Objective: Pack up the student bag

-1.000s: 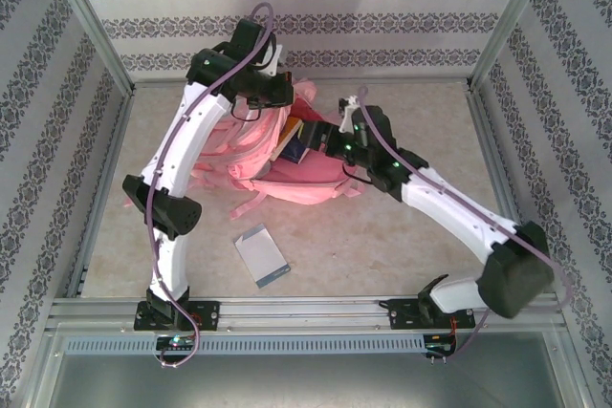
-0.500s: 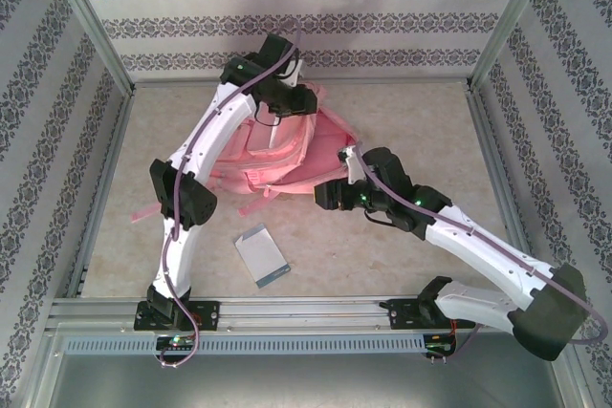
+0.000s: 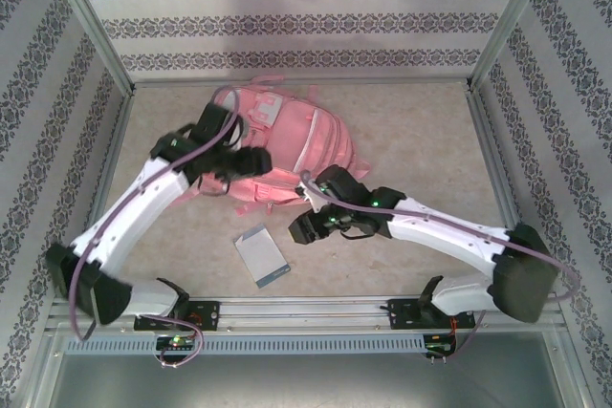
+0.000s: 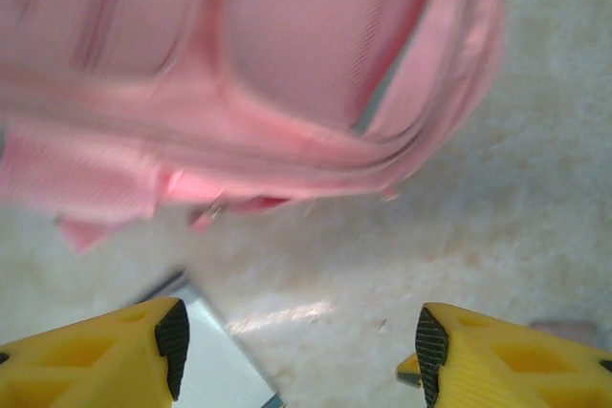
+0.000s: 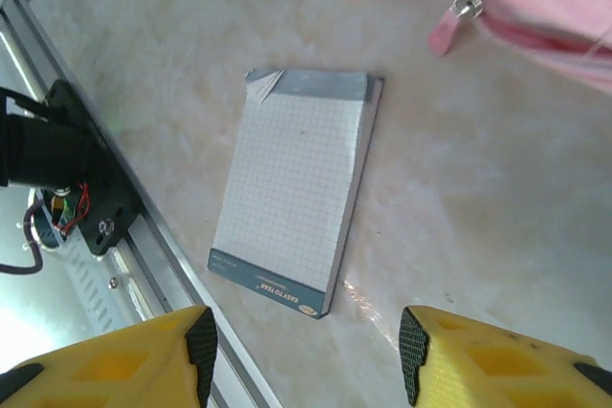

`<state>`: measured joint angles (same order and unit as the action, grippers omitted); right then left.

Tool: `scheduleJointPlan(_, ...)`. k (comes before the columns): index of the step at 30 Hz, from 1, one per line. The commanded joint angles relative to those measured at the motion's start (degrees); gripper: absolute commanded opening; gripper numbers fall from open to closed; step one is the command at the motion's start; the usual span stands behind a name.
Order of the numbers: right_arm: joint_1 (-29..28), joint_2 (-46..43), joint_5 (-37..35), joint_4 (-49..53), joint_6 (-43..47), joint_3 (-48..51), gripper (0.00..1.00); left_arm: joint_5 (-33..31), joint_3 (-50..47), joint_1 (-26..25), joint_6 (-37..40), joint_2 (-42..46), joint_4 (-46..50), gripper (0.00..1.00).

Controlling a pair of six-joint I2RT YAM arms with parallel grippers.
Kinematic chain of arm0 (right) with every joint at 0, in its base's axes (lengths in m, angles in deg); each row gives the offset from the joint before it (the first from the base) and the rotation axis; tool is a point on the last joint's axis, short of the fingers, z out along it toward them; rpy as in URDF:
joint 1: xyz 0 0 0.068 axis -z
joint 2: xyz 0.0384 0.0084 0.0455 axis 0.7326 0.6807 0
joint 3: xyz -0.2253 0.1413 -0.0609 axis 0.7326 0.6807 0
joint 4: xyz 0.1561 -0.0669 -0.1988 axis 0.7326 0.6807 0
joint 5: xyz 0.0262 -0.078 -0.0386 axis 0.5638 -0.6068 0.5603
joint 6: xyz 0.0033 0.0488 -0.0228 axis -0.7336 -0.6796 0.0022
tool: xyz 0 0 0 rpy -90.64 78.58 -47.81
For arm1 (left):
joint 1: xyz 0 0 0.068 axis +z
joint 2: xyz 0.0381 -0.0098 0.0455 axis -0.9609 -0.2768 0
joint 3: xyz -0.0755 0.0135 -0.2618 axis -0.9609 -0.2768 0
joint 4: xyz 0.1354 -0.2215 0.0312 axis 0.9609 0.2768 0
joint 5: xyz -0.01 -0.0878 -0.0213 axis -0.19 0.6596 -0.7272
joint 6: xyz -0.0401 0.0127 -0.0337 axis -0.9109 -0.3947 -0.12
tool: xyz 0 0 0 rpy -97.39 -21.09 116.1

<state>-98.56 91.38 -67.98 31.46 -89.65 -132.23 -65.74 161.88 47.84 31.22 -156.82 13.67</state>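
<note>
The student bag [image 3: 304, 140], a large pink backpack, lies flat mid-table with its pale buckle patch [image 3: 263, 110] facing up. My left gripper [image 3: 247, 161] hovers at the bag's near-left edge. In the left wrist view the bag [image 4: 287, 54] lies ahead of the left gripper [image 4: 296, 351], which is open with nothing between its yellow fingers. My right gripper [image 3: 304, 227] is just near of the bag, beside a graph-paper notepad [image 3: 261, 255]. In the right wrist view the right gripper [image 5: 306, 355] is open above the table, with the notepad [image 5: 296, 203] lying just ahead of it.
A pink strap end [image 5: 449, 31] of the bag lies on the table beyond the notepad. The metal rail [image 3: 306, 311] with the arm bases runs along the near edge, close to the notepad. Patterned walls enclose the table on three sides.
The left gripper opened, let go of the bag and drew back; the bag, earlier open with books showing, now lies flat. The right gripper moved near and left to the notepad.
</note>
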Motion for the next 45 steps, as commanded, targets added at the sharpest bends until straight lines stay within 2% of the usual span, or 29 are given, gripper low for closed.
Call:
scheduleJointPlan(1, -1.49, 5.77, 3.83, -0.02, -0.96, -4.76, 0.55, -1.53, -13.47, 0.75, -11.64, 5.16, -5.59, 0.65)
scheduleJointPlan(4, -2.21, 12.82, 7.04, 1.19, -2.61, -8.57, 0.54, 1.27, -25.03, 0.81, -19.12, 9.99, -10.6, 0.65)
scheduleJointPlan(7, -3.09, 16.66, 8.46, 3.85, -2.66, -10.69, 0.54, 0.95, -30.22, 1.04, -18.5, 11.61, -13.12, 0.65)
scheduleJointPlan(11, -4.3, 14.24, 9.79, 4.12, -3.03, -7.43, 0.54, -1.67, -28.53, 3.46, -11.89, 7.58, -13.8, 0.65)
scheduleJointPlan(17, -4.8, 8.75, 12.44, 3.14, -3.89, -0.88, 0.54, 2.72, -21.97, 5.37, -4.16, -7.83, -16.44, 0.67)
scheduleJointPlan(20, -7.42, 8.96, 12.96, 3.21, -2.57, -0.28, 0.52, 3.93, -20.02, 5.45, -2.16, -12.75, -17.26, 0.67)
scheduleJointPlan(29, -13.38, 18.98, 14.9, 0.65, -2.48, -3.3, 0.26, 6.44, -20.02, 5.76, -0.8, -18.5, -18.91, 0.66)
scheduleJointPlan(32, -14.17, 21.43, 13.52, 0.41, -2.62, -4.01, 0.23, 6.92, -20.21, 5.93, -0.76, -18.88, -18.79, 0.66)
scheduleJointPlan(35, -14.13, 23.13, 8.83, 0.87, -2.98, -4.91, 0.17, 7.79, -20.75, 5.95, -1.09, -18.82, -19.06, 0.66)
scheduleJointPlan(45, -9.55, 26.19, -1.65, 3.11, -2.17, -8.64, 0.16, 11.28, -25.75, 5.94, -6.23, -16.36, -20.81, 0.67)
